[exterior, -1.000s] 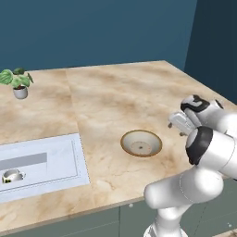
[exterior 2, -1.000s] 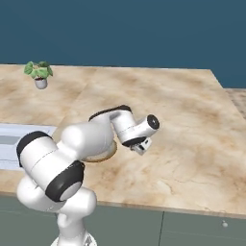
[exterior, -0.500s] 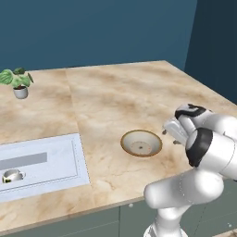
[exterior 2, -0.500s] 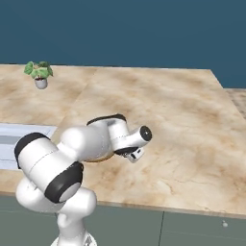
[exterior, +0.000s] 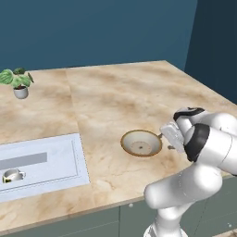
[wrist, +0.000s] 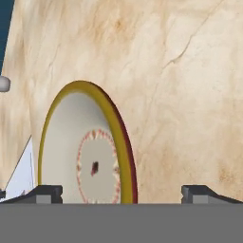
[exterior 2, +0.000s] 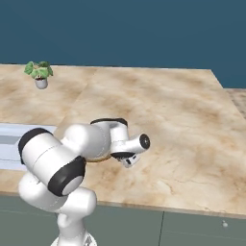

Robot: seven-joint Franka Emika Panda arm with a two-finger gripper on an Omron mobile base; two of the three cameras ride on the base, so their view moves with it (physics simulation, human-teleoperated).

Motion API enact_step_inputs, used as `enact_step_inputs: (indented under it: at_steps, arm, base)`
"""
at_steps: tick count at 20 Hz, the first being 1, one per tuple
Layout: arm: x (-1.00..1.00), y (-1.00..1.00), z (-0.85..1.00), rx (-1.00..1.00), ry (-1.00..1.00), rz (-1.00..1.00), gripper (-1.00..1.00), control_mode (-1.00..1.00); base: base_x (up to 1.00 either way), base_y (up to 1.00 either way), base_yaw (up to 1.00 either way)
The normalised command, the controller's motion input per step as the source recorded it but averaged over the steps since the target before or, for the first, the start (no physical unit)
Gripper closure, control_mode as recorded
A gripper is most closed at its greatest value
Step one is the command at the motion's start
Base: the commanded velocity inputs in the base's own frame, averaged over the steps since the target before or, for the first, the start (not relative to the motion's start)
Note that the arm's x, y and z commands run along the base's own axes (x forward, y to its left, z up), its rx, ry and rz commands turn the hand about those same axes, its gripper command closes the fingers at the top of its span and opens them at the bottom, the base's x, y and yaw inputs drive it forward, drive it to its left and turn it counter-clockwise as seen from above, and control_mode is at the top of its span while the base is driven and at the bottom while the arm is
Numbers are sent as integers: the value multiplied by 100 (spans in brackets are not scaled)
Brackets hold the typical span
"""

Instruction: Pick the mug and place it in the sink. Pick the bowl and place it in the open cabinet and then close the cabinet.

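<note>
two dark fingertips (wrist: pixel 50 192) stand wide apart at the bottom of the hand view, so the jaws are spread with nothing between them but the near rim of the bowl (wrist: pixel 90 147). the gripper (wrist: pixel 122 193) sits low over the marble bench (exterior: pixel 115 102), just beside the bowl's right side in the left base view, where its pale body (exterior: pixel 170 136) hangs at the bowl's rim; i cannot tell whether it touches. the bowl (exterior: pixel 141 142) rests flat on the bench, toward the front edge and somewhat right of the middle, its rim yellowish and its inside pale with a ring of marks and a dark speck at the centre. in the right base view the bowl (exterior 2: pixel 98 159) is nearly hidden behind the white arm, a thin tan sliver showing under the wrist.

the mug (exterior: pixel 13 176) lies inside the sink (exterior: pixel 69 162), in the wide basin near the front left of the bench, well apart from the bowl. the sink's broad pale rim runs along the left part of the front edge.

a small potted plant (exterior: pixel 18 83) stands near the back left corner of the bench, seen too in the right base view (exterior 2: pixel 40 74).
</note>
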Motion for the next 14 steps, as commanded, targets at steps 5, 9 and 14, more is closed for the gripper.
enact_step_inputs:
  at_steps: [5, 9, 14]
  arm:
    - [0, 12, -9, 6, 0, 0, -100, -100]
    - [0, 19, -20, 6, 0, 0, -100, -100]
    - [8, 30, -23, 5, 0, 0, -100, -100]
  base:
    - [0, 0, 0]
    - [0, 0, 0]
    - [0, 0, 0]
